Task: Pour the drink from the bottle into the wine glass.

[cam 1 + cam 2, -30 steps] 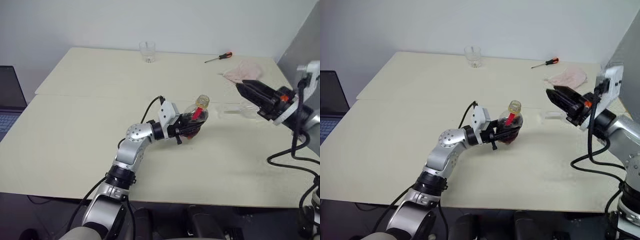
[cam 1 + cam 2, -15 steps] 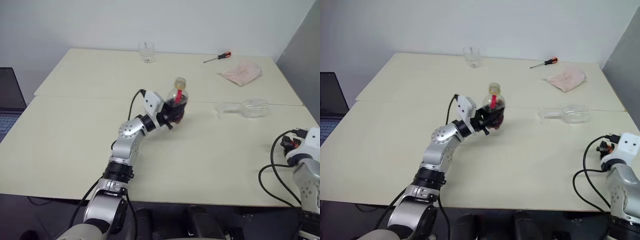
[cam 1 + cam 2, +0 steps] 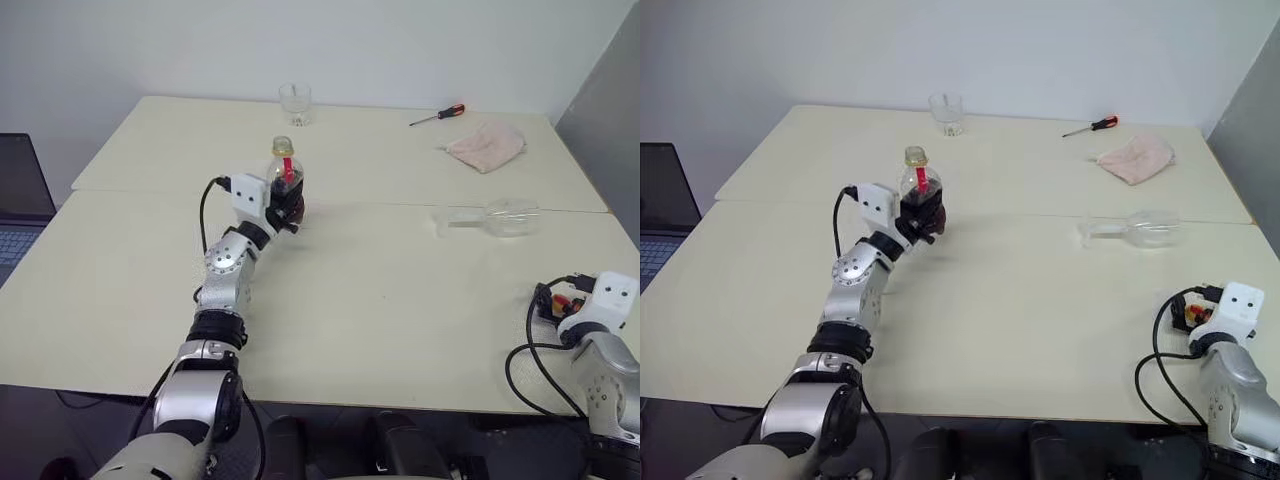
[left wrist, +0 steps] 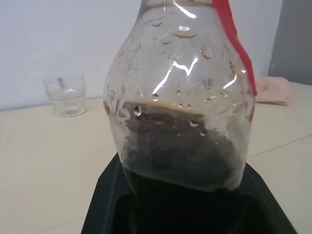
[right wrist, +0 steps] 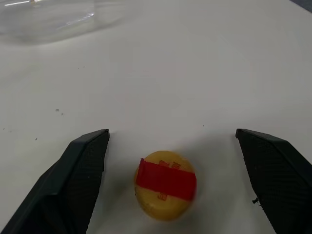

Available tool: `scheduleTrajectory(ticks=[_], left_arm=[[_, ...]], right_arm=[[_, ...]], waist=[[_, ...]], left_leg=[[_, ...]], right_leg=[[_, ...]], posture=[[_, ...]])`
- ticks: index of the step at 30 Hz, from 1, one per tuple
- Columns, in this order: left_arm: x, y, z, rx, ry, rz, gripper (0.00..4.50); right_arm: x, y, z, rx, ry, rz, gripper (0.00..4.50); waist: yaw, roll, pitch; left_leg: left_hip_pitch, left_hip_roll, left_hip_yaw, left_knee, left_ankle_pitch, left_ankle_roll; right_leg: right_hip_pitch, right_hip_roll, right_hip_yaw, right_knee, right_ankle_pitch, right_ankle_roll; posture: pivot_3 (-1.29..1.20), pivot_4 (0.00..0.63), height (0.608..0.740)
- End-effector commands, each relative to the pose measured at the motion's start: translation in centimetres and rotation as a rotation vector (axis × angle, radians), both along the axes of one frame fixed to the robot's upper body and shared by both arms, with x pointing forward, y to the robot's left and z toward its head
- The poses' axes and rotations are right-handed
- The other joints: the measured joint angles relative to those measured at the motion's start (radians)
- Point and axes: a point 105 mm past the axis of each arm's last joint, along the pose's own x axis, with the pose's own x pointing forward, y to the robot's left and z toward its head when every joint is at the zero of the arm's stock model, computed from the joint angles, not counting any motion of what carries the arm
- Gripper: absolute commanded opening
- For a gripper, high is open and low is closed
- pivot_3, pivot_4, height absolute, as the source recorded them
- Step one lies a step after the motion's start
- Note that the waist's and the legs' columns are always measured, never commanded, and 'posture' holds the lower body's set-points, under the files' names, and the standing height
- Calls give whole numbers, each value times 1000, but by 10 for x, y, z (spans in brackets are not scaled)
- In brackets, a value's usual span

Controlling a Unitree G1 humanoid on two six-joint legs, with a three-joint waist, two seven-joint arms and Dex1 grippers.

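The left gripper (image 3: 283,207) is grasping the bottle (image 3: 285,184) low on its round body, its jaws clenched around it and holding it upright above the pale surface (image 3: 400,300), toward the left half. In the left wrist view the bottle (image 4: 183,97) is standing between the black fingers (image 4: 105,204), with droplets clinging to the inside of the clear wall. The drink (image 4: 180,151) is sitting dark brown in the lower part of the bottle, and a red strip is running down from the neck.

The wine glass (image 3: 487,217) is lying on its side on the right half of the surface, well apart from the bottle, its bowl pointing right and its foot left.

The right gripper (image 5: 178,161) is resting low near the right front edge of the surface with its jaws spread wide and released. A yellow cap (image 5: 165,191) with a red strip across it is lying on the surface between the two fingers, touching neither.

At the far edge a short tumbler (image 3: 294,103) is standing upright; a red-handled screwdriver (image 3: 437,115) and a crumpled pink cloth (image 3: 487,145) are lying toward the far right corner.
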Motion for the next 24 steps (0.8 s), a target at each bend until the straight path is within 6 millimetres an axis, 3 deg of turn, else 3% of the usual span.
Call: scheduleTrajectory(ticks=[1, 4, 8, 12, 18, 24], left_arm=[[2, 7, 21, -2, -82, 39, 1266], [6, 18, 18, -24, -68, 93, 1266], [9, 26, 15, -33, -54, 134, 1266], [10, 34, 8, -41, -41, 168, 1266], [8, 49, -10, -77, -9, 254, 1266], [4, 64, -23, -54, 15, 346, 1266]], right_arm=[[3, 13, 38, -90, -60, 67, 4500], [4, 24, 47, -129, -2, 121, 4500], [14, 53, 83, -37, -147, 240, 4500], [20, 83, 103, -60, -178, 382, 4500], [29, 112, 104, -56, -166, 484, 4500], [33, 120, 103, -67, -153, 521, 4500]], waist=[[-1, 0, 0], [-1, 0, 0], [-2, 0, 0], [1, 0, 0], [2, -1, 0], [1, -1, 0]], left_leg=[[0, 0, 0, 0, 0, 0], [0, 1, -1, 0, 0, 0], [0, 1, 0, 0, 0, 0], [0, 1, -1, 0, 0, 0], [0, 0, -1, 0, 0, 0], [0, 0, -1, 0, 0, 0]], right_leg=[[0, 0, 0, 0, 0, 0], [0, 1, -1, 0, 0, 0], [0, 0, -1, 0, 0, 0], [0, 1, -2, 0, 0, 0], [0, 0, -2, 0, 1, -1], [0, 0, -2, 0, 1, -1]], posture=[[0, 150, 740], [0, 150, 740], [0, 150, 740], [0, 150, 740], [0, 150, 740], [0, 150, 740]])
